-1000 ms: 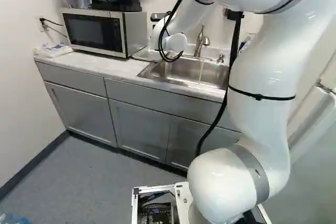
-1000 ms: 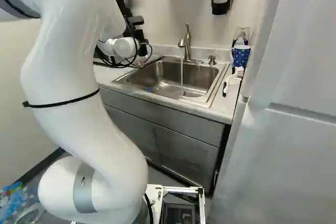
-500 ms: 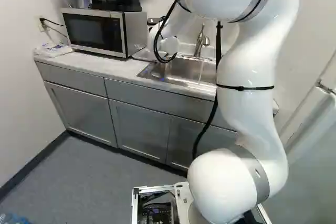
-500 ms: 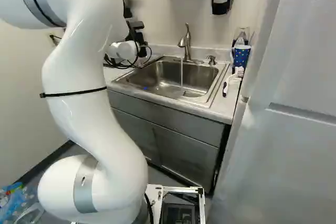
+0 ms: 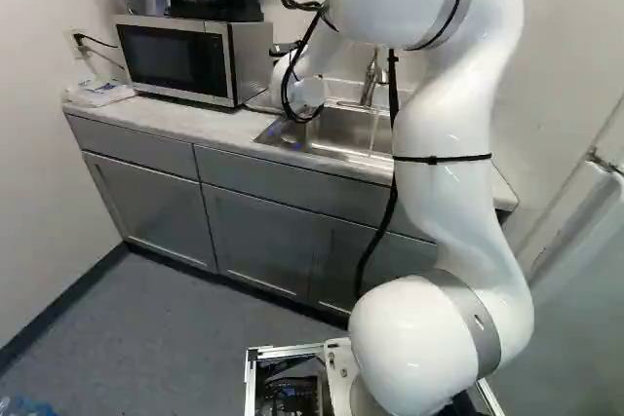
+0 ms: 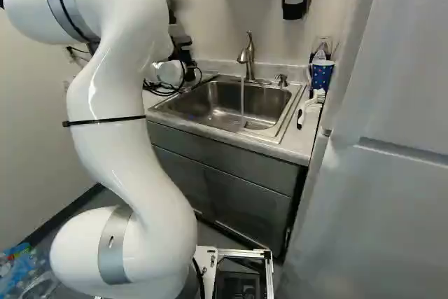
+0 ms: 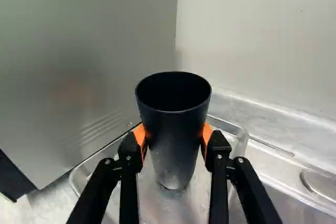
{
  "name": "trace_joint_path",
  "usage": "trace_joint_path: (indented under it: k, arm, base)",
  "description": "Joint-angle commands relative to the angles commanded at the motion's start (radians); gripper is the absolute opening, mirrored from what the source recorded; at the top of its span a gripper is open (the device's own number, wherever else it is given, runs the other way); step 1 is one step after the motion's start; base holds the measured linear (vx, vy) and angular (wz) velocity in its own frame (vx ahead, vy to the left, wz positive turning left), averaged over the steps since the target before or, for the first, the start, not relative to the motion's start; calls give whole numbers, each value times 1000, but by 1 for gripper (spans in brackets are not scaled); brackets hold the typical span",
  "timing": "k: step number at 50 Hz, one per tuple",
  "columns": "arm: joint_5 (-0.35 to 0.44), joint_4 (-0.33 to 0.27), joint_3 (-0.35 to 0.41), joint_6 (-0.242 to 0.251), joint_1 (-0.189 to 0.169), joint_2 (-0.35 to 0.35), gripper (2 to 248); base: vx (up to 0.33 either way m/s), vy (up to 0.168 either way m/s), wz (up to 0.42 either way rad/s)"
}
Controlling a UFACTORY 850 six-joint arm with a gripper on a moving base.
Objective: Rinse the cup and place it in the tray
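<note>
Snugly, the hand [image 7: 174, 132] stands part-open — orange pads [image 7: 139, 138] squeezing the black cup [image 7: 177, 148] over the tray [image 7: 157, 209].

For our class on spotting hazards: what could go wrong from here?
The tool holds the cup upright over the tray; whether its base touches is unclear, so letting go might drop or tip it. The microwave stands close beside the tray; the tool could bump it. Water runs into the sink and might be left on.
</note>
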State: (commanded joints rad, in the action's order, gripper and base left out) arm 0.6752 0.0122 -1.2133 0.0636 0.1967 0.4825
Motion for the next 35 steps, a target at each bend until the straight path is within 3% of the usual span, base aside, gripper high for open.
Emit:
trace_joint_path:
  k: [35]
  arm:
    - [-14, 38, 2, 0, 0, 6, 121]
  base:
    - [0, 0, 0]
